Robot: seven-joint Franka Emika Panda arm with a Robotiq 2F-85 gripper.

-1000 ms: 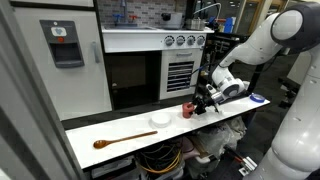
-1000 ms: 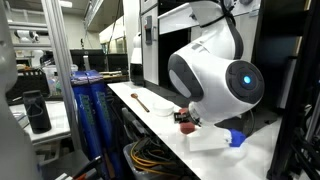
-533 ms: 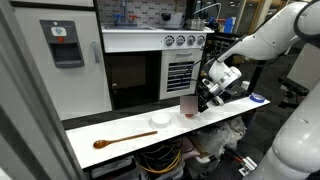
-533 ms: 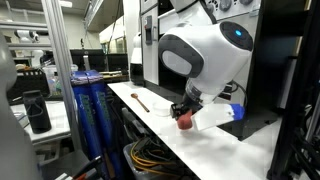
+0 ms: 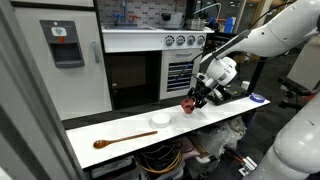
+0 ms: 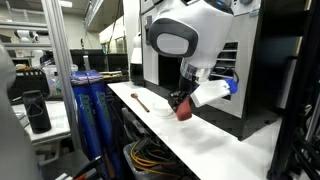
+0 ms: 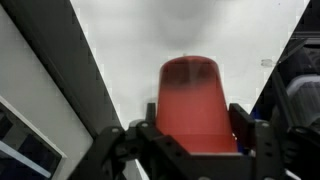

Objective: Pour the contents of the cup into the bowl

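red cup [image 7: 197, 100] on a white setup
cup's plain pinkish red; bowl [image 5: 159, 120] near the cup is white, spoon [image 5: 118, 140] farther off brown, table [image 5: 125, 127] below the cup white.

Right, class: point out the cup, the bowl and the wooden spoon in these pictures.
cup [image 7: 195, 105], wrist view, middle of its red wall.
bowl [image 5: 159, 123], in an exterior view, near rim.
wooden spoon [image 5: 122, 138], in an exterior view, mid-handle.

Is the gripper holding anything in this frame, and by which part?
Yes: the gripper holds the red cup, its fingers clamped on opposite sides of the cup's wall.
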